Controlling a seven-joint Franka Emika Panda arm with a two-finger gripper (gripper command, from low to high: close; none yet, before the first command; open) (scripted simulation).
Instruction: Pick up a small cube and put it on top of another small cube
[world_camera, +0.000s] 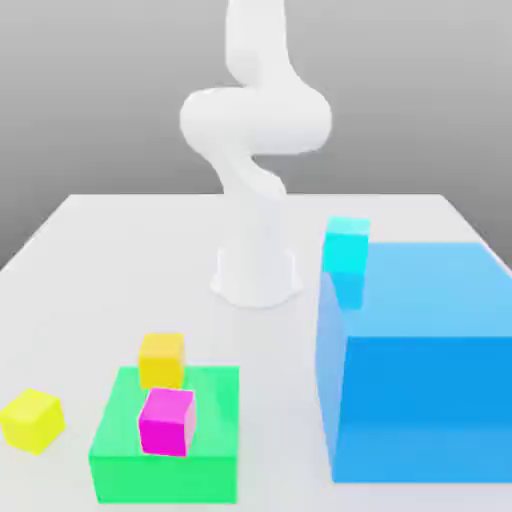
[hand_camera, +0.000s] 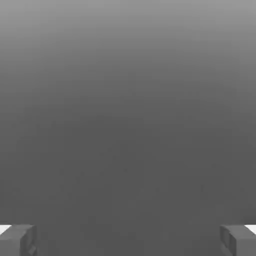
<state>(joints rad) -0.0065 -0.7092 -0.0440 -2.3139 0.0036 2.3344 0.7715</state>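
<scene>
pincer (hand_camera: 128, 240) wide open, empty, nothing between the fingertips. small bright lemon-yellow cube (world_camera: 32, 420) sits on the tabletop (world_camera: 120, 250) just beside the green block (world_camera: 165, 470), exterior view's left. step: approach not begun; next, descend over it and close.

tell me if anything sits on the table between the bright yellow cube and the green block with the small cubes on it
Nothing visible does. The lemon-yellow cube sits alone on the table, apart from the green block carrying the magenta cube and orange-yellow cube.
</scene>
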